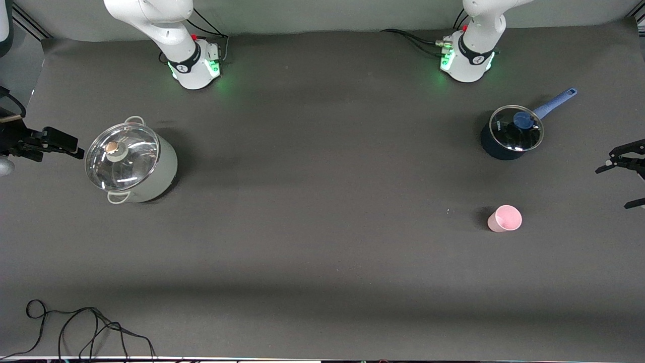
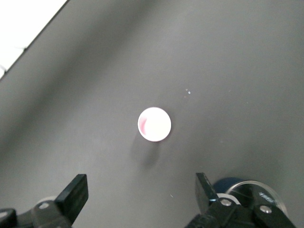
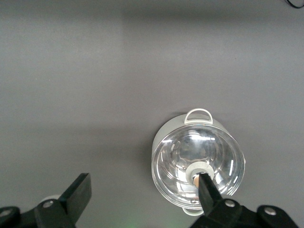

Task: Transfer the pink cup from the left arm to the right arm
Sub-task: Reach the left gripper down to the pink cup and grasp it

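Note:
The pink cup (image 1: 504, 218) stands upright on the dark table mat toward the left arm's end, mouth up, with nothing touching it. My left gripper (image 1: 622, 180) hangs in the air at that end of the table, open and holding nothing. In the left wrist view the pink cup (image 2: 154, 124) lies well clear of the left gripper (image 2: 141, 190) and its spread fingers. My right gripper (image 1: 68, 146) is up at the right arm's end, beside the white pot, also open and holding nothing. In the right wrist view the right gripper (image 3: 142, 190) has mat and part of the white pot showing between its fingers.
A white pot with a glass lid (image 1: 130, 162) stands toward the right arm's end. A dark blue saucepan with a glass lid and blue handle (image 1: 511, 132) stands farther from the front camera than the cup. A black cable (image 1: 75, 327) lies at the table's near edge.

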